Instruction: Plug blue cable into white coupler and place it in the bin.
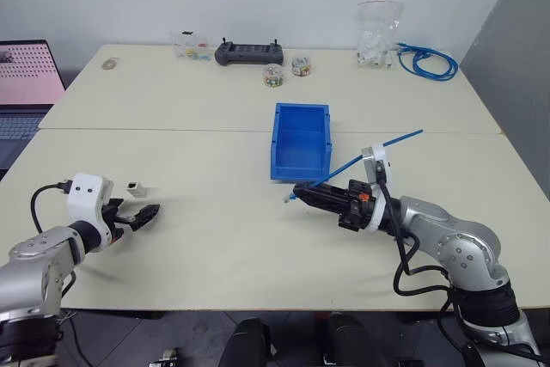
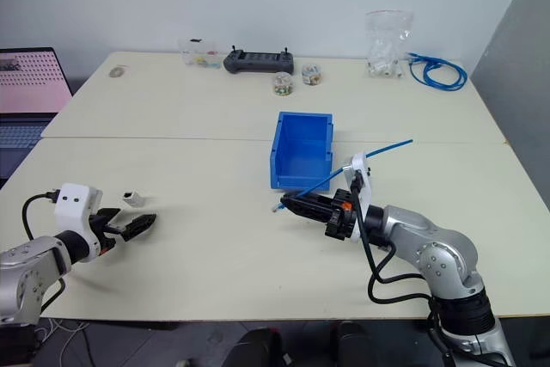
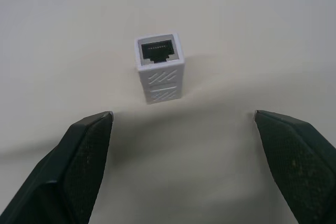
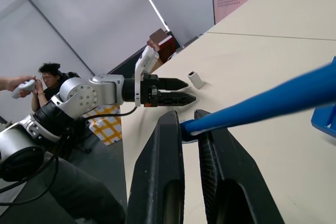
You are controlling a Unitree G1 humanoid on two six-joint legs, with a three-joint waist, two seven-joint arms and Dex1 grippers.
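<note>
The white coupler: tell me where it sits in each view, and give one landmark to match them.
Left eye view: white coupler on the table's left, just beyond the open left gripper.
Right eye view: same spot, beyond that gripper.
Left wrist view: centre of the picture, socket facing the camera, ahead of the fingers.
Right wrist view: small and far, beside the left gripper.
Shared landmark: the left gripper.

Bright, even overhead light; soft shadows, sharp.

Left fingers [image 1: 148, 212] spread wide; right fingers [image 1: 302, 193] pinched together.
</note>
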